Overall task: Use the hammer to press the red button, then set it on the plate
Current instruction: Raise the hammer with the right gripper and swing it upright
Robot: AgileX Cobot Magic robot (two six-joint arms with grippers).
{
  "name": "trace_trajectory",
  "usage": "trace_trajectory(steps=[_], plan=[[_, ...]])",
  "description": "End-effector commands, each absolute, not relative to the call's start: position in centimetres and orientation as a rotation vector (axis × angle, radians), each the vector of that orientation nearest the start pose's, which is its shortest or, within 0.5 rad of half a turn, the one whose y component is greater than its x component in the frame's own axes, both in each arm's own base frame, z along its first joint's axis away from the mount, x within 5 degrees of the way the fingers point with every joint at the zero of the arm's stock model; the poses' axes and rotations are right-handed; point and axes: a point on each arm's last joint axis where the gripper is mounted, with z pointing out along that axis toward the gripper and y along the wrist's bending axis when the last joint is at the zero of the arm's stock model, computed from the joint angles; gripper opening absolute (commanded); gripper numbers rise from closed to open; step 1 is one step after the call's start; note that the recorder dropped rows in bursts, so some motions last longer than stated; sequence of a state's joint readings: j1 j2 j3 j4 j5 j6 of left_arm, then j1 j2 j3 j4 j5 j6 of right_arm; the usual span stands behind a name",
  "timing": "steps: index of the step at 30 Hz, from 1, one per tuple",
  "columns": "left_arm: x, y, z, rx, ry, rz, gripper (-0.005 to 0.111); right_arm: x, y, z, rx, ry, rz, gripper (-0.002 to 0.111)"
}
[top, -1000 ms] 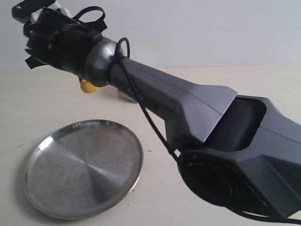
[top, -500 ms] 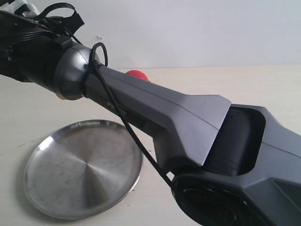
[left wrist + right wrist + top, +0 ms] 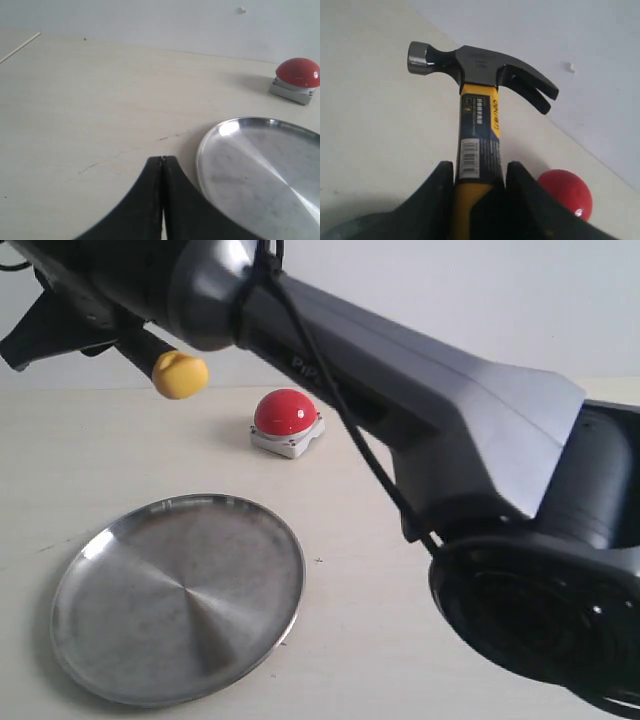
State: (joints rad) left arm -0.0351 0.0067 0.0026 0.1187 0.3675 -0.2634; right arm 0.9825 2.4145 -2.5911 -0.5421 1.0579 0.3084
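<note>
Above the pale counter (image 3: 100, 460), right fingers (image 3: 437, 200) clamp the hammer (image 3: 477, 125) by its handle, head free to press the red button (image 3: 286, 412), while left fingers (image 3: 150, 200) sit clenched, empty, near the plate (image 3: 180, 600).

The right arm (image 3: 430, 420), a dark grey moulded limb, crosses the exterior view from 4 o'clock up to 10 o'clock and ends past a rounded silver-grey wrist collar (image 3: 205, 290). The right gripper (image 3: 480, 172), with two black fingers, is clamped on the black-and-yellow handle of the dark-headed claw hammer (image 3: 477, 125). The left gripper (image 3: 161, 162), black and curved, has its jaws pressed together tip to tip.
</note>
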Motion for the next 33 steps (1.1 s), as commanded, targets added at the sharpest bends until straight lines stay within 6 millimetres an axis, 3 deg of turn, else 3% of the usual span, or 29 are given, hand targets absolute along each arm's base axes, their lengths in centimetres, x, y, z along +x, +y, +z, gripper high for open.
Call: trace_trajectory(steps=[1,6,10,20,28,33], plan=[[5.3,0.2,18.1,-0.132,1.842,-0.092,0.000,32.4,40.5,35.6,-0.803,1.981,0.020,0.000],[5.3,0.2,18.1,-0.132,1.842,-0.092,0.000,31.7,39.8,36.2,-0.818,2.039,0.015,0.000],[5.3,0.2,18.1,-0.132,1.842,-0.092,0.000,30.7,39.6,36.4,-0.924,2.097,0.069,0.000],[5.3,0.2,18.1,-0.132,1.842,-0.092,0.000,29.0,38.5,39.5,-0.982,2.067,0.168,0.000],[5.3,0.2,18.1,-0.132,1.842,-0.092,0.000,27.2,37.0,37.3,-1.105,2.197,0.159,0.000],[5.3,0.2,18.1,-0.132,1.842,-0.092,0.000,25.1,34.5,36.1,-1.089,2.095,0.260,0.000]])
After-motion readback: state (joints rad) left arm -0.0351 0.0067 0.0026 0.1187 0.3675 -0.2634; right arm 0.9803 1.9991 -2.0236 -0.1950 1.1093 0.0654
